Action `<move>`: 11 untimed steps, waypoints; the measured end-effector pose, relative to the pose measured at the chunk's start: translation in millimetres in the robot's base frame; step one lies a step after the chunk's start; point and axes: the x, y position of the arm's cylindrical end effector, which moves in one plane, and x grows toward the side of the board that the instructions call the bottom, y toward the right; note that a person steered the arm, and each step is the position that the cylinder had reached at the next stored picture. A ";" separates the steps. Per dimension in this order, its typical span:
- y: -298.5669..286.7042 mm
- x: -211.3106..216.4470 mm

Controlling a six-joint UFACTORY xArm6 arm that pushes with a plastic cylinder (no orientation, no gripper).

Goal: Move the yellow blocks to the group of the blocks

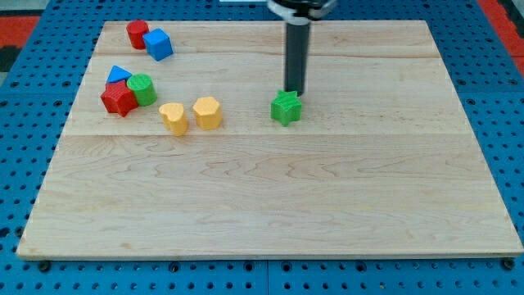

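Note:
Two yellow blocks lie left of the board's middle: a heart-like one (173, 118) and a hexagonal one (208, 113), side by side. A group at the view's left holds a red star block (119, 97), a green round block (142, 88) and a blue triangular block (119, 75). My tip (293, 91) rests just above a green star block (286, 107), at its top edge, well to the right of the yellow blocks.
A red block (137, 34) and a blue cube (158, 44) sit together near the board's top left corner. The wooden board (270, 205) lies on a blue pegboard surface.

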 end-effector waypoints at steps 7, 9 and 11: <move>-163.9 82.3; -235.5 48.7; -108.3 50.5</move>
